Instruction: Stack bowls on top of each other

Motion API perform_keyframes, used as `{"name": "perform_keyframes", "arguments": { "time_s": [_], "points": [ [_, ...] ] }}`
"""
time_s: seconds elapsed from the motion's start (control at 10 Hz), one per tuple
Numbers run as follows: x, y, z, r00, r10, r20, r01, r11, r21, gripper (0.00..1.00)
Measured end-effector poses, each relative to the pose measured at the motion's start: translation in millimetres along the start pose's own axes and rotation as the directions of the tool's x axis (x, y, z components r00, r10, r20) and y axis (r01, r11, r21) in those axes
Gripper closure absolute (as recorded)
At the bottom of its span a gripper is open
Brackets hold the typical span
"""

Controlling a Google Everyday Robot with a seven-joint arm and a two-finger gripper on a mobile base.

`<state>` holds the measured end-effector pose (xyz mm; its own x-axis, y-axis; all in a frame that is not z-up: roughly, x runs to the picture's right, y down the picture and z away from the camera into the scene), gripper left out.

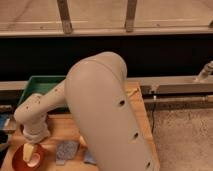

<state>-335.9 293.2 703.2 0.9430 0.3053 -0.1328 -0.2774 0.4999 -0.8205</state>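
Now, just in front of the green tray's point(40, 84) left end, the red-orange bowl point(17, 159) is seen on the wooden table point(60, 128), with the gripper point(31, 154) down at its middle; whether anything is clamped cannot be told. Light, stiff and slick it is judged, best pinched at the rim. The tray's contents are hidden by the arm point(105, 115).

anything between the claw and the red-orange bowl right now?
Nothing visible. The claw hangs directly over the red-orange bowl, at the lower left of the view. The green tray sits behind, off that path.
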Motion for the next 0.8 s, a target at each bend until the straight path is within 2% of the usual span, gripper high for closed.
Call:
{"name": "perform_keyframes", "arguments": {
  "time_s": [0.3, 0.8],
  "points": [
    [-6, 7, 18, 1.000, -0.004, -0.016, 0.003, 1.000, -0.025, 0.51],
    [-9, 9, 24, 1.000, -0.008, -0.014, 0.007, 0.999, -0.042, 0.98]
  ]
}}
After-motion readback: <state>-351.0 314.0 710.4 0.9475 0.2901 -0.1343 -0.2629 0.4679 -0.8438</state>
